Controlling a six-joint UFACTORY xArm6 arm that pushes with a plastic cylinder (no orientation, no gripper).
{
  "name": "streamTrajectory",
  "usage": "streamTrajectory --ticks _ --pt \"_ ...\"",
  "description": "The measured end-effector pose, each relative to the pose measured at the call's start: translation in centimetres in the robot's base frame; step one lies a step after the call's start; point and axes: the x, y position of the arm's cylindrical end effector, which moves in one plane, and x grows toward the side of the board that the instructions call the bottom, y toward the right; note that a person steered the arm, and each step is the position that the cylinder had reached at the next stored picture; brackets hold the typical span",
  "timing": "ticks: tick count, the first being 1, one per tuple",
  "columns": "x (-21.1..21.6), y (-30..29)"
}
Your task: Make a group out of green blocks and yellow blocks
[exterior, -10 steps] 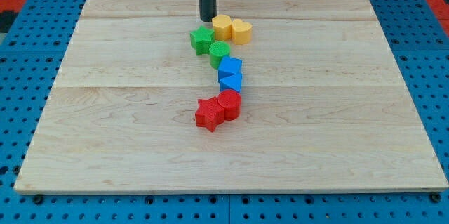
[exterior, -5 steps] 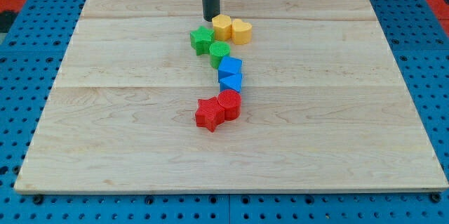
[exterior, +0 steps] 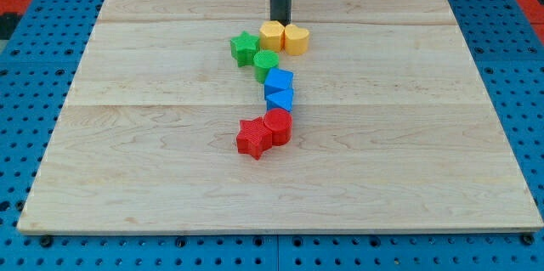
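My tip rests at the top middle of the wooden board, right behind the two yellow blocks. The yellow hexagon block and the yellow heart block sit side by side and touch. The green star block lies just left of the yellow hexagon. The green round block sits below the yellow hexagon, next to the green star. All these blocks form one tight cluster.
Two blue blocks lie stacked in a line right below the green round block. A red round block and a red star block sit below them. Blue pegboard surrounds the board.
My tip has moved to the view's right, from behind the green star to behind the gap between the yellow blocks. The yellow heart has shifted slightly right.
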Motion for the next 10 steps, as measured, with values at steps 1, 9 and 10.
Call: streamTrajectory --ticks 1,9,10 --pt "-0.3 -0.5" --pt "7.4 4.9" --pt "9.5 10.0"
